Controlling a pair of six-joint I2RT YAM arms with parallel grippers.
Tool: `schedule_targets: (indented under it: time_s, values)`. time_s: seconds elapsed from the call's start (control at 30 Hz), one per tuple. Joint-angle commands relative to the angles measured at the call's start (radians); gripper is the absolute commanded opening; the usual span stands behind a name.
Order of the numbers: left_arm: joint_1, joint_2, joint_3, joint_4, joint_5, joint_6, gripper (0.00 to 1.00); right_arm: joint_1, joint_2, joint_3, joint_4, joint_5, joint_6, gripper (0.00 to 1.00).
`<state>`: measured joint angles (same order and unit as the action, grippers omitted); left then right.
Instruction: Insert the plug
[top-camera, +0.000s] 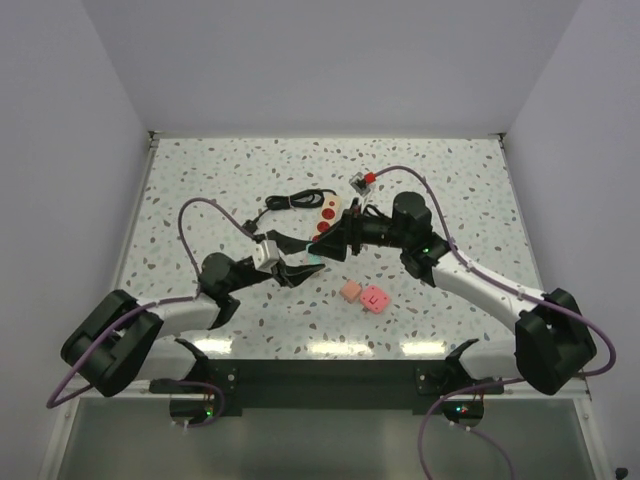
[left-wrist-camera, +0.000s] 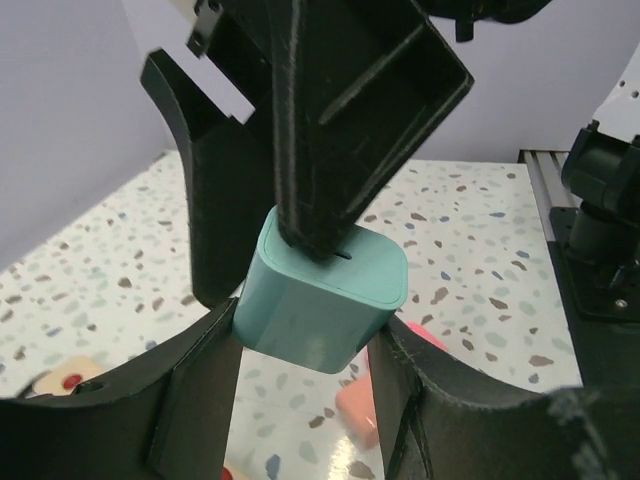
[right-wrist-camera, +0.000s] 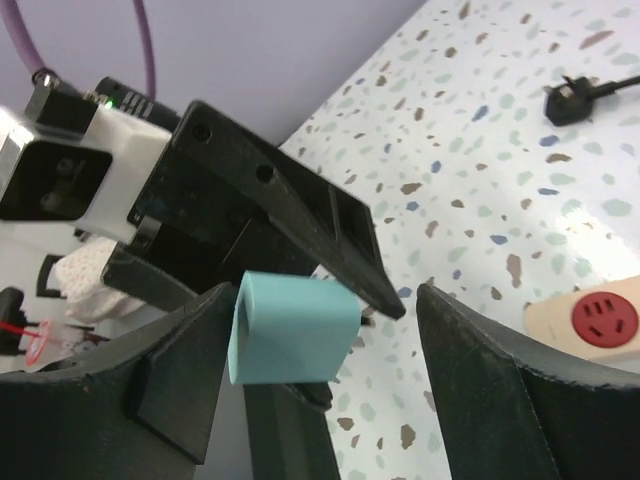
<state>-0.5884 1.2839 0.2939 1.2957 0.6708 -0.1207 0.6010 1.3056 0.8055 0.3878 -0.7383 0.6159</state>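
Observation:
A teal plug block (left-wrist-camera: 325, 300) hangs above the table between both arms, faintly visible from above (top-camera: 316, 258). My left gripper (left-wrist-camera: 305, 327) is shut on it, with a finger pressed to each side. My right gripper (right-wrist-camera: 325, 300) stands open around the same teal plug (right-wrist-camera: 290, 330): its left finger touches the block and its right finger is well apart. From above, the left gripper (top-camera: 298, 266) and right gripper (top-camera: 332, 246) meet tip to tip. The beige power strip (top-camera: 328, 215) with red sockets lies just behind them.
A black cable with its own plug (top-camera: 290, 202) lies at the back left of the strip. A salmon block (top-camera: 350, 291) and a pink block (top-camera: 375, 298) sit on the speckled table in front. White walls enclose the table on three sides.

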Motion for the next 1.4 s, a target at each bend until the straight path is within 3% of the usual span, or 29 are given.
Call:
schedule_targets:
  time_s: [0.0,0.2,0.5,0.73,0.97,1.17,1.2,1.23,1.27,1.33,1.37]
  values:
    - [-0.011,0.048,-0.03,0.593,-0.023,-0.043,0.0,-0.004,0.024,0.035,-0.03,0.124,-0.065,0.78]
    - [-0.011,0.103,-0.029,0.482,-0.144,-0.025,0.0,-0.004,-0.009,0.054,-0.165,0.301,-0.166,0.79]
    - [-0.013,0.143,0.051,0.284,-0.263,0.019,0.0,0.046,-0.039,0.066,-0.247,0.429,-0.254,0.77]
    - [-0.013,0.175,0.094,0.231,-0.26,0.029,0.0,0.108,-0.003,0.106,-0.259,0.444,-0.315,0.77]
    - [-0.011,0.183,0.103,0.212,-0.249,0.03,0.0,0.152,0.037,0.159,-0.322,0.559,-0.369,0.73]
    - [-0.011,0.181,0.108,0.185,-0.26,0.035,0.0,0.189,0.07,0.201,-0.383,0.674,-0.4,0.39]
    - [-0.011,0.181,0.109,0.177,-0.269,0.036,0.0,0.195,0.075,0.205,-0.385,0.697,-0.403,0.3]
    - [-0.011,0.181,0.111,0.169,-0.277,0.035,0.0,0.198,0.078,0.208,-0.385,0.733,-0.4,0.05]
    - [-0.011,0.18,0.113,0.153,-0.286,0.032,0.0,0.198,0.077,0.21,-0.411,0.735,-0.398,0.0]
    - [-0.011,0.183,0.116,0.136,-0.316,0.026,0.01,0.198,0.084,0.221,-0.423,0.78,-0.395,0.0]
    - [-0.013,0.184,0.114,0.122,-0.323,0.024,0.08,0.197,0.086,0.227,-0.437,0.787,-0.395,0.0]
